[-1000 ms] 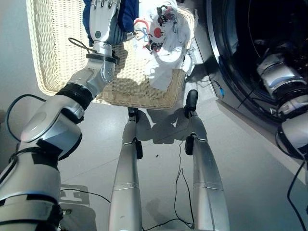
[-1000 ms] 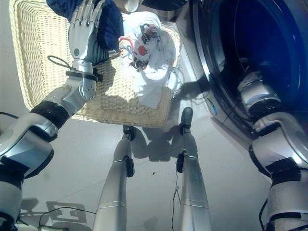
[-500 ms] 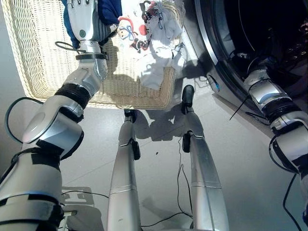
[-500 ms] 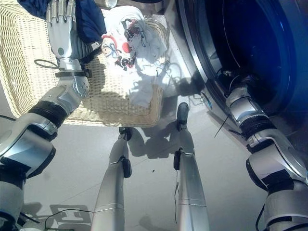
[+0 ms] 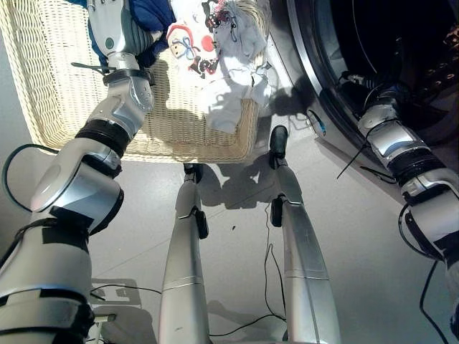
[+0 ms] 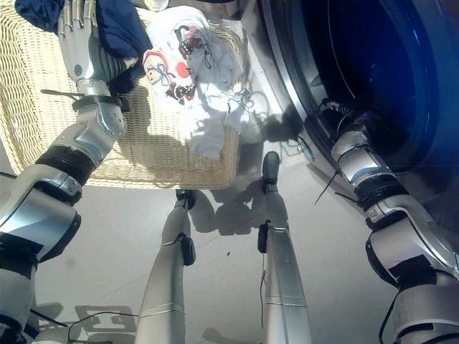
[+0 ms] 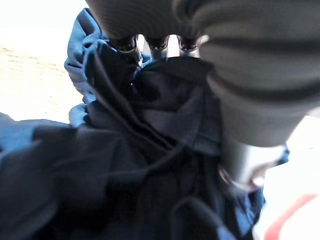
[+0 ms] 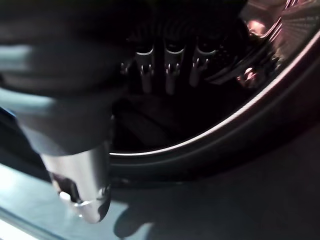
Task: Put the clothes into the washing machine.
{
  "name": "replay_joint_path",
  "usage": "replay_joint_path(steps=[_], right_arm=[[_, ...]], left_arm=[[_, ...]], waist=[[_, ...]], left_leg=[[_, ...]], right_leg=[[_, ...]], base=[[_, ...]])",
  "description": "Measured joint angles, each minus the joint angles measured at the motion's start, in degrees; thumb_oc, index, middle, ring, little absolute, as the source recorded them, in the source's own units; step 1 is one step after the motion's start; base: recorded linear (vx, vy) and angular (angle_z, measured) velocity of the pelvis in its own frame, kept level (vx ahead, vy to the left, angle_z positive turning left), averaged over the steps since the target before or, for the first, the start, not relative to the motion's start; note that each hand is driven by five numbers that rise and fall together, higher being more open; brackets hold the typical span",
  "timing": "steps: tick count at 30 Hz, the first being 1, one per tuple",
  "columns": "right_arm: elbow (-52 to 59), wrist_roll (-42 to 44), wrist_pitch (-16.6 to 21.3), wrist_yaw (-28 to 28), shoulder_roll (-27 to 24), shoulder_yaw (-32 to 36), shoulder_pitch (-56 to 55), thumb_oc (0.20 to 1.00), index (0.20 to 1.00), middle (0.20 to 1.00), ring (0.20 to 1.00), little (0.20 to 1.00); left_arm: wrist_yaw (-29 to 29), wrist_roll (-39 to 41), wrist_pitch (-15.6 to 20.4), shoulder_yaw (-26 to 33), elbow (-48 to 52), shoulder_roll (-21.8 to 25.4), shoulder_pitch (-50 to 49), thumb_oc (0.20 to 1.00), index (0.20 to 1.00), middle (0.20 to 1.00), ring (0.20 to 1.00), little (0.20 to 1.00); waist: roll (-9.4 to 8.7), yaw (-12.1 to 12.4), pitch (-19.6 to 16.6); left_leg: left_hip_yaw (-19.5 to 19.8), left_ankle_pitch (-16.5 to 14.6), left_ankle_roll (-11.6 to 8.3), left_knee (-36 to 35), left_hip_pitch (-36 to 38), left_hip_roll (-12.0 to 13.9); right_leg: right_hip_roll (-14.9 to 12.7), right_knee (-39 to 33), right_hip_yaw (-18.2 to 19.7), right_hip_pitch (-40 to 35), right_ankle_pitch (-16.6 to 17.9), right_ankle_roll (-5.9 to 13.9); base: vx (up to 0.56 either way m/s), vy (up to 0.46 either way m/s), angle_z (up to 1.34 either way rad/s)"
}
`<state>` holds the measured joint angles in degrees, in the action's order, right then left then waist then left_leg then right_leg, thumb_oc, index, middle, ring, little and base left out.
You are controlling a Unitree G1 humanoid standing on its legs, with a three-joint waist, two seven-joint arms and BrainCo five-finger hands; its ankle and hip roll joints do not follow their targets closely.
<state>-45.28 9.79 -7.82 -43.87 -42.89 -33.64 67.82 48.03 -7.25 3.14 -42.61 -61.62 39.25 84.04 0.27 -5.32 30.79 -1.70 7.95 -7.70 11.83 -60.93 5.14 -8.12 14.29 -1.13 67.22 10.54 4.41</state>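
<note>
Currently on pickup — left hand [image 6: 80,43] rests straight-fingered on the blue garment [image 6: 118,29] in the wicker basket [image 6: 154,154]; next it needs to curl and grip. Right hand [image 8: 167,70] sits inside the washer drum [image 6: 373,64], fingers relaxed.

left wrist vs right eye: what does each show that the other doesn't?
Left wrist view: close folds of the dark blue garment right under the left hand's fingers.

Right eye view: the wicker basket, the white printed garment draped over its rim, the washing machine, and the right arm reaching into its drum.

Both: the left hand on the blue garment, with a corner of the white garment's red print.
</note>
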Motion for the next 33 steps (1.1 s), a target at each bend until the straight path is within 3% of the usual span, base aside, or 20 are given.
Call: replay_joint_path(steps=[15, 27, 33], right_arm=[[9.45, 0.18, 6.73, -4.91, 1.70, 7.82, -5.53, 1.000, 1.000, 1.000, 1.000, 1.000], [18.66, -0.16, 12.16, -10.37, 3.41, 16.48, -12.93, 1.000, 1.000, 1.000, 1.000, 1.000], [22.86, -2.40, 13.55, -13.24, 6.33, 22.24, -19.57, 1.000, 1.000, 1.000, 1.000, 1.000]], left_arm=[[-5.62, 4.89, 3.66, 7.75, 2.64, 1.89, -0.88, 0.200, 0.200, 0.200, 0.200, 0.200], [-5.58, 14.84, 13.91, 17.37, 10.91, 0.82, -13.94, 0.200, 0.200, 0.200, 0.200, 0.200], [1.51, 16.29, 23.35, 24.55, 19.12, -4.95, -26.08, 0.200, 0.200, 0.200, 0.200, 0.200]], waist=[[0.06, -0.11, -0.13], [0.08, 0.06, -0.13], [0.08, 1.63, -0.13]], left_leg=[[-0.33, -0.08, -0.09, 0.33, 0.24, 0.02], [-0.44, -0.06, -0.09, 0.12, 0.40, 0.04], [-0.19, -0.06, -0.10, -0.21, 0.45, 0.03]], right_leg=[[0.17, 0.26, 0.58, 0.13, 0.04, -0.03], [0.19, 0.31, 0.65, 0.13, 0.02, -0.03], [0.18, 0.85, 0.54, 0.31, -0.47, -0.05]], base=[[0.00, 0.001, 0.00], [0.00, 0.000, 0.00], [0.00, -0.021, 0.01]])
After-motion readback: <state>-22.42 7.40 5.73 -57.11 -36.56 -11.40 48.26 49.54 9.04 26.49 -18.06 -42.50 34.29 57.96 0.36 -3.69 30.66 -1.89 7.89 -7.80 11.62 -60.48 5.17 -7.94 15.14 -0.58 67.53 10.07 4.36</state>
